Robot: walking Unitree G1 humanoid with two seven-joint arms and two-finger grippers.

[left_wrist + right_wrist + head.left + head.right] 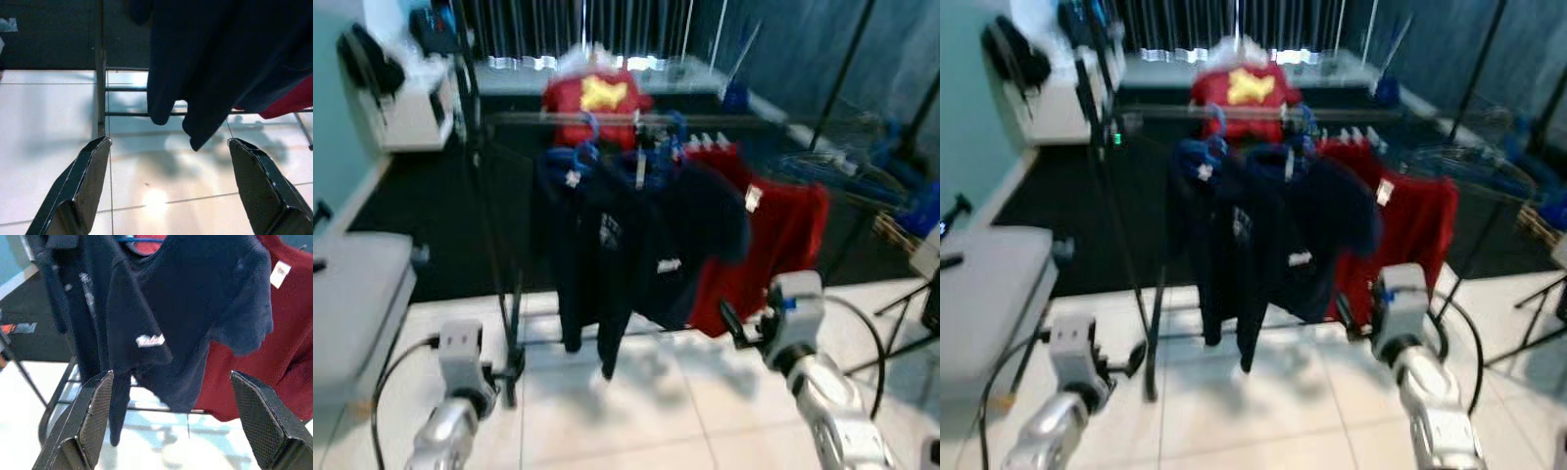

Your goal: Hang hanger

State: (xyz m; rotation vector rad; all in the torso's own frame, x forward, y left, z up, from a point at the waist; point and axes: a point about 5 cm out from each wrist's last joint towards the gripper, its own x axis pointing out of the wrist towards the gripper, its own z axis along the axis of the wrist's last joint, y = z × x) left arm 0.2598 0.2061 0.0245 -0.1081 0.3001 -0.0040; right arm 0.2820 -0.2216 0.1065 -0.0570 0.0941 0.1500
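Right gripper point(168, 418), jaws wide and empty, is raised just before the rack point(636, 120); left gripper point(166, 188), also spread and empty, sits low by the rack's foot. White tiled floor point(656, 411) below, dark carpet behind. Blue hangers point(587, 147) hang on the rack's rail, carrying navy shirts point(626, 245), above the right gripper.

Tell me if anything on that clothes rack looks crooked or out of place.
The navy shirts look crooked. The navy shirts and red shirts hang from the rack rail. Both the left gripper and right gripper are open and empty.
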